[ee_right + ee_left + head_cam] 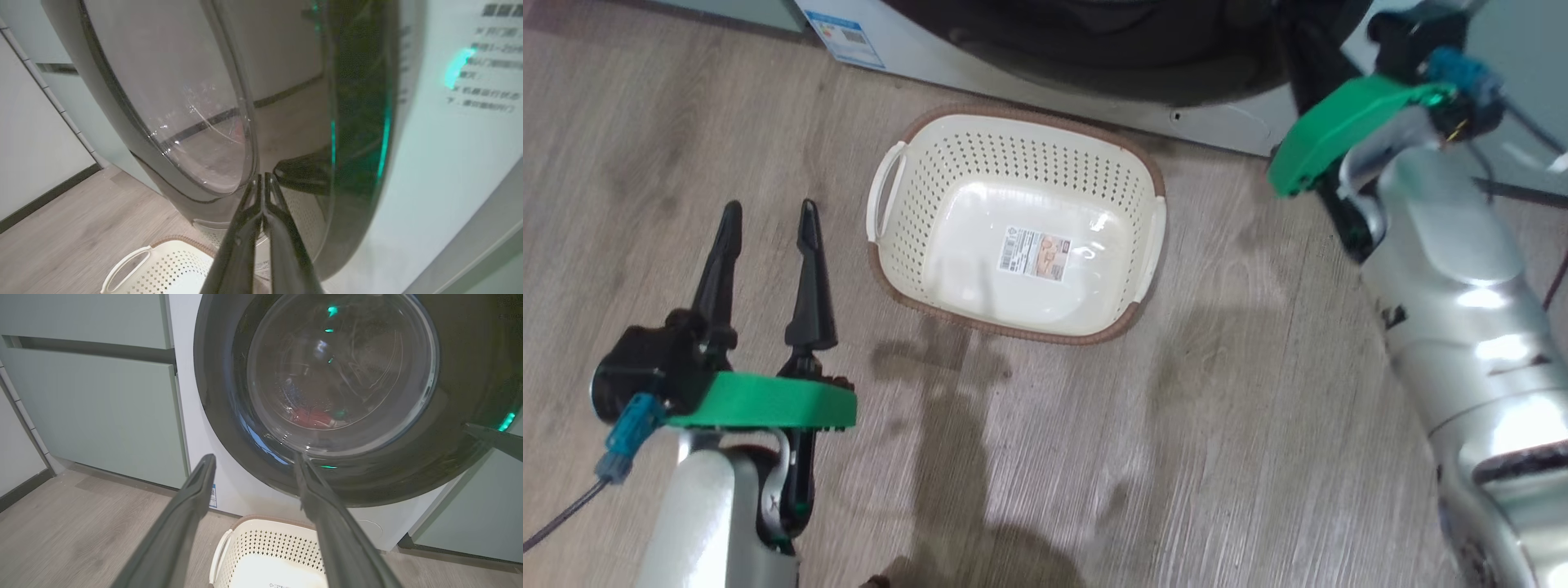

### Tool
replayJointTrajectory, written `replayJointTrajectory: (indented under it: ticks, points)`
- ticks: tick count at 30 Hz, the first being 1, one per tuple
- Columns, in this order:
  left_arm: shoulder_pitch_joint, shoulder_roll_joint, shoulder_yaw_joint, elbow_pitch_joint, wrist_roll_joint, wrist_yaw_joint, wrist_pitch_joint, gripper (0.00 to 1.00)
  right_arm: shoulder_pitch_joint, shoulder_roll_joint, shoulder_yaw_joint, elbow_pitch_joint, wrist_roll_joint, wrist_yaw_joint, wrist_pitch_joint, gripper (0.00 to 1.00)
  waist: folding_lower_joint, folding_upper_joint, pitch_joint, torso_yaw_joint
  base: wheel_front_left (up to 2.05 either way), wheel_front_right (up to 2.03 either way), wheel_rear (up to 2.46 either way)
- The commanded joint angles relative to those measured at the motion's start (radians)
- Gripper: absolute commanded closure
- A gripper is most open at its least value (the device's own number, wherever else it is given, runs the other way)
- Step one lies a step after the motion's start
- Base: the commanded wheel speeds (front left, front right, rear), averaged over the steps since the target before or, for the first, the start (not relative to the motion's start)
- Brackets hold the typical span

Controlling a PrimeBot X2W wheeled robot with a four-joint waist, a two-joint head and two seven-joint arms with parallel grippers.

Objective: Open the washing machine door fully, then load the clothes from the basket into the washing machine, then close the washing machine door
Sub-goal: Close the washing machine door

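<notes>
Your left gripper (pixel 770 214) at 8 o'clock in head view, fingers spread wide, holding nothing. Your right gripper (pixel 262 179) pinched shut, empty, tips at black ring of washing machine door (pixel 220 396). Basket (pixel 980 155) dead centre, paper label (pixel 1035 253) on its floor. Clothes (pixel 311 416) — red patch behind door glass, 6 o'clock of bowl, inside washing machine (pixel 196 457).

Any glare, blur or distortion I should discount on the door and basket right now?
Head view: glare patch on the basket bottom, a shadow across the wood floor. Left wrist view: green reflections dot the washing machine door; the clothes show dimly through it. Right wrist view: wide-angle stretch warps the door, lettering is blurred.
</notes>
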Motion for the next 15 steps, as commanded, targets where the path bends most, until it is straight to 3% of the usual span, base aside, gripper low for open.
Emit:
replayJointTrajectory:
  ticks: [1, 15]
  points:
    - [-0.030, 0.008, 0.039, -0.039, 0.009, -0.004, -0.009, 0.00, -0.046, 0.005, -0.007, -0.024, -0.013, 0.000, -0.011, 1.00, -0.0001, 0.0000, 0.011, 0.002, 0.00, 0.00, 0.00]
    - [-0.064, 0.001, 0.039, -0.034, 0.009, -0.015, -0.009, 0.00, -0.131, 0.006, -0.164, -0.023, -0.119, 0.000, -0.012, 1.00, -0.0001, 0.0000, 0.047, 0.006, 0.00, 0.00, 0.00]
